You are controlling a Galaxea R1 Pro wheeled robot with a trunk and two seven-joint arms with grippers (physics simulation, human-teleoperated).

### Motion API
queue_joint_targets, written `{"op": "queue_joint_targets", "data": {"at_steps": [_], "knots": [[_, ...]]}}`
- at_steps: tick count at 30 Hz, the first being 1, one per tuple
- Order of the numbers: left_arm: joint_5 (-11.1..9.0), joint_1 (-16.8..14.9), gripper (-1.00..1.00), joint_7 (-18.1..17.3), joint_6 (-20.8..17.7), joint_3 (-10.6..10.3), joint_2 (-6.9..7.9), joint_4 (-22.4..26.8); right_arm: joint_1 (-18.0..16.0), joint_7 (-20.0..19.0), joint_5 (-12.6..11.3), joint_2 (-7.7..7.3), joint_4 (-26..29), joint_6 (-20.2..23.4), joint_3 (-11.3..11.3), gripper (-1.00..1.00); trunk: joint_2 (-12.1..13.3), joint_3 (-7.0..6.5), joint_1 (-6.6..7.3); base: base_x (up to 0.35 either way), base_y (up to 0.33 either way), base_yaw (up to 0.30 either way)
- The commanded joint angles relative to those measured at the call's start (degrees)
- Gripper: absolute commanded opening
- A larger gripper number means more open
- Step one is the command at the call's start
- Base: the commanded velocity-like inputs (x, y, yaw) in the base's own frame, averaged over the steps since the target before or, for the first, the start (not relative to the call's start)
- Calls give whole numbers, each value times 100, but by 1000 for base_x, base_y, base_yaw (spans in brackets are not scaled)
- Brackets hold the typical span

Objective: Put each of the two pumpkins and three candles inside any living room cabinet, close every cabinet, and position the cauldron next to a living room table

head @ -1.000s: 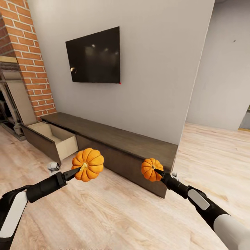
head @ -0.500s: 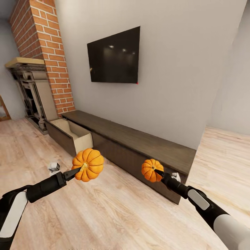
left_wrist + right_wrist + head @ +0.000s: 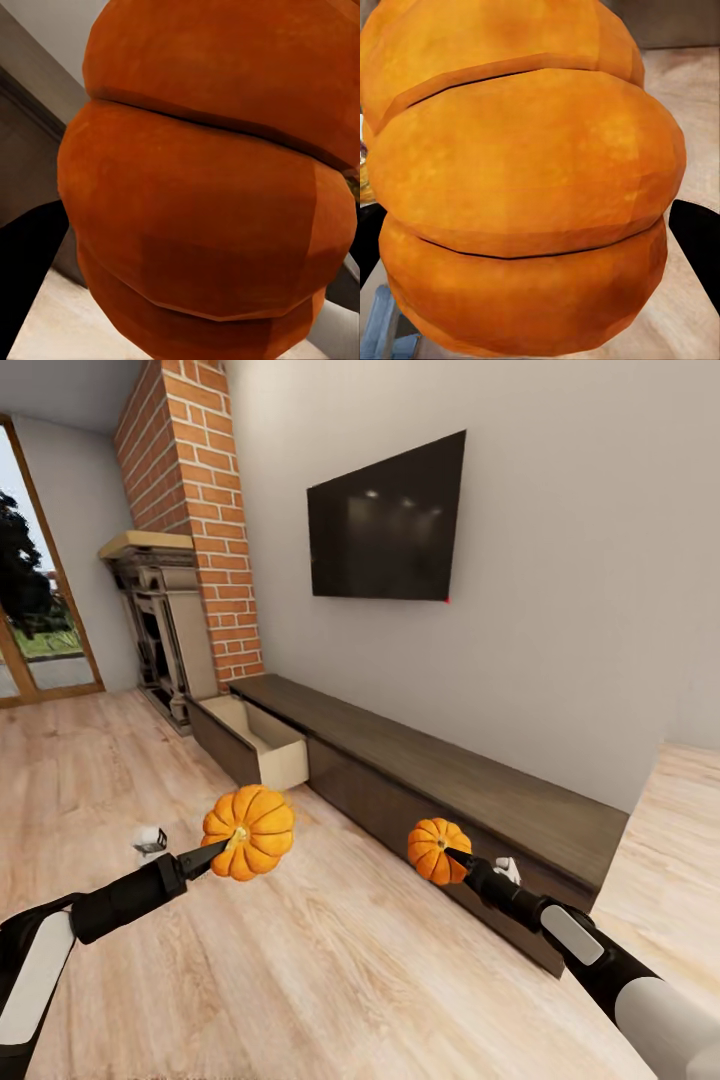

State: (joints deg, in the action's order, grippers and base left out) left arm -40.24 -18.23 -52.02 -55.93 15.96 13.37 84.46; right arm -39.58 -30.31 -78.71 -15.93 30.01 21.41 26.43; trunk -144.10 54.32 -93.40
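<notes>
1. Left hand (image 3: 236, 840) pinching the bigger pumpkin (image 3: 249, 832) by its stem end, carried in the air above the plank floor (image 3: 330, 970).
2. Right hand (image 3: 447, 852) pinching the smaller pumpkin (image 3: 438, 850) likewise, just in front of the cabinet (image 3: 440, 790).
3. Probably rigid, light, smooth-ribbed; liable to swing on so small a grip.
4. Open drawer (image 3: 262, 740) at the cabinet's fireplace end, ready to receive both.
</notes>
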Motion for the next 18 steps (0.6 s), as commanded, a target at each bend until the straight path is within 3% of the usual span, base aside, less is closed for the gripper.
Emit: {"op": "queue_joint_targets", "data": {"at_steps": [1, 8, 18], "knots": [[-60, -6, -100, -19, -50, 17, -1, 1, -6, -10, -83, -7, 5, 21, 20, -100, -3, 5, 1, 114, 0, 288], [-63, -6, -100, -19, -50, 38, -1, 1, -6, -7, -78, -7, 5, 21, 21, -100, -3, 5, 1, 195, 0, 288], [-63, -6, -100, -19, -50, 39, -1, 1, -6, 14, -76, -7, 5, 21, 29, -100, -3, 5, 1, 317, 0, 288]]}}
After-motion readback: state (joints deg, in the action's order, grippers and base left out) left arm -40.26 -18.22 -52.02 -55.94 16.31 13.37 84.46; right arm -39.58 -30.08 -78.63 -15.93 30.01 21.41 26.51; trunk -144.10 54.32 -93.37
